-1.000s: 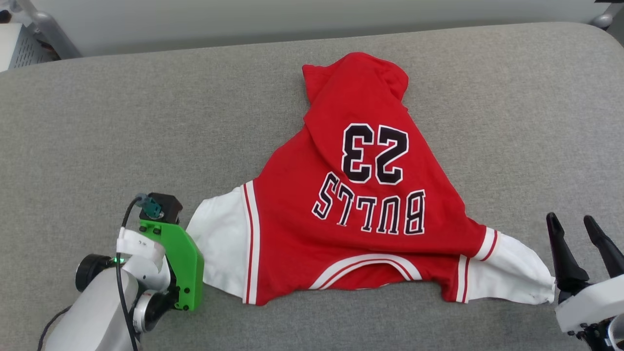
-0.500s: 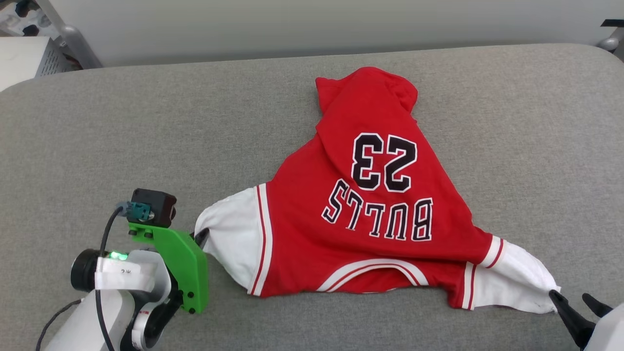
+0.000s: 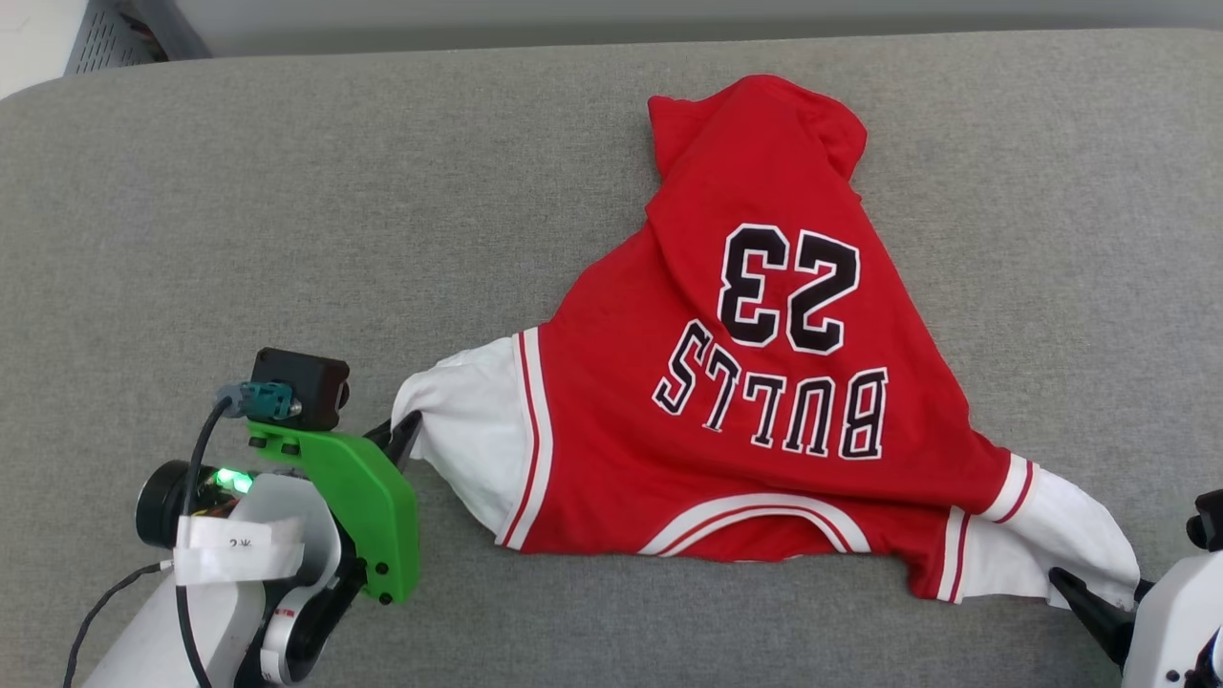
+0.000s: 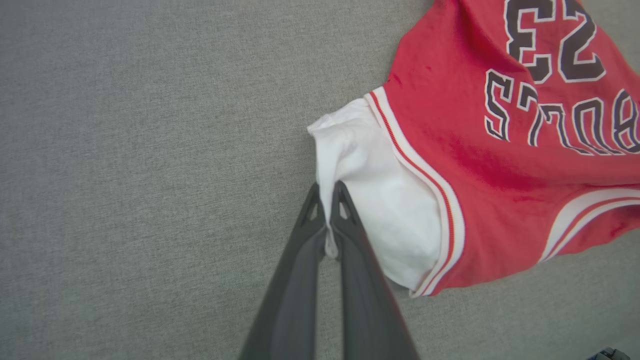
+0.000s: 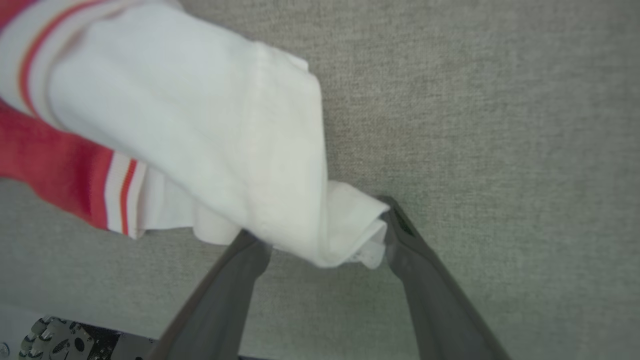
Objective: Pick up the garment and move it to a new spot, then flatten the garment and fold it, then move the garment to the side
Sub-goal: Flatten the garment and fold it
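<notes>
A grey upholstered surface (image 3: 287, 191) was spread under everything, and the garment (image 3: 764, 382) was laid on it right of centre in the head view, bunched into a rough triangle with "23" and "BULLS" read upside down. In that view the hem end was seen farthest from the robot, and the two white sleeves were drawn out to either side of the garment's near edge.

At the garment's left sleeve (image 4: 370, 200), the left gripper (image 4: 327, 192) was shown by the left wrist view to be pinched tight on the sleeve's outer edge. In the head view that grip was seen just past a green bracket (image 3: 354, 497).

At the garment's right sleeve (image 5: 200, 125), the right gripper (image 5: 325, 225) was seen in the right wrist view with its fingers held wide apart, the folded cuff end lying between them and touched by one tip.
</notes>
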`<state>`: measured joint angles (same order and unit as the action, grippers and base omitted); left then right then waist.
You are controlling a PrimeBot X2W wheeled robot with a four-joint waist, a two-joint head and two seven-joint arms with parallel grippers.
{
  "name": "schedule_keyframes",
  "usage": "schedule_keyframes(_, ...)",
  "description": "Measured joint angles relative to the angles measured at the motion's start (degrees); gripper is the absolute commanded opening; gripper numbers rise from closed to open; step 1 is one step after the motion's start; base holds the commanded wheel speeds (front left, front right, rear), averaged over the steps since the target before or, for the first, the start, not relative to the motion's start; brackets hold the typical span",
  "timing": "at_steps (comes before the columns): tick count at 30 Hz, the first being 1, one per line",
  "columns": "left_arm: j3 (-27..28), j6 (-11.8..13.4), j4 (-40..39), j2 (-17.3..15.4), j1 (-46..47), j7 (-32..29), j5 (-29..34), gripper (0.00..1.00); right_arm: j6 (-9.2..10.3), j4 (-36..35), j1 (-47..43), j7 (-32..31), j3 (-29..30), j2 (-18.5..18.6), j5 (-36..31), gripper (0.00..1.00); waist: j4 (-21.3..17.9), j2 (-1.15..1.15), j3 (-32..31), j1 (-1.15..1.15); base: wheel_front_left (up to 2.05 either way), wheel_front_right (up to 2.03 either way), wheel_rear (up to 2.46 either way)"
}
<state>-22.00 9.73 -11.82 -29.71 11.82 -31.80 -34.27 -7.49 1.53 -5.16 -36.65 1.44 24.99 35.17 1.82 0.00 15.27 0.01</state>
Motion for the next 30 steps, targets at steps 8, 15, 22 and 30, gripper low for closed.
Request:
schedule_keyframes(8,0.1,0.2,0.0,0.1,0.0,0.8,0.0,0.00,0.04,4.1,3.1,-3.0,-3.5,1.4,2.6,0.00,0.3,0.00,0.5,0.00,0.00,0.00,0.00)
schedule_keyframes(15,0.2,0.2,0.1,0.3,-0.1,2.2,0.0,0.00,0.04,4.4,3.7,-2.9,-3.2,2.0,4.0,0.00,0.4,0.00,-1.1,0.00,0.00,0.00,0.00)
schedule_keyframes(22,2.8,1.4,-3.6,-1.5,-0.3,4.0,0.4,0.00,0.03,-6.7,0.6,-3.0,3.7,1.7,3.3,0.00,0.3,0.00,-4.6,0.00,0.00,0.00,0.00)
schedule_keyframes(30,5.6,0.9,-7.3,-4.3,2.0,4.2,0.9,0.00,0.02,-19.6,2.0,-6.0,9.6,1.5,0.9,0.00,0.0,0.00,-9.5,-0.01,0.00,0.00,0.00)
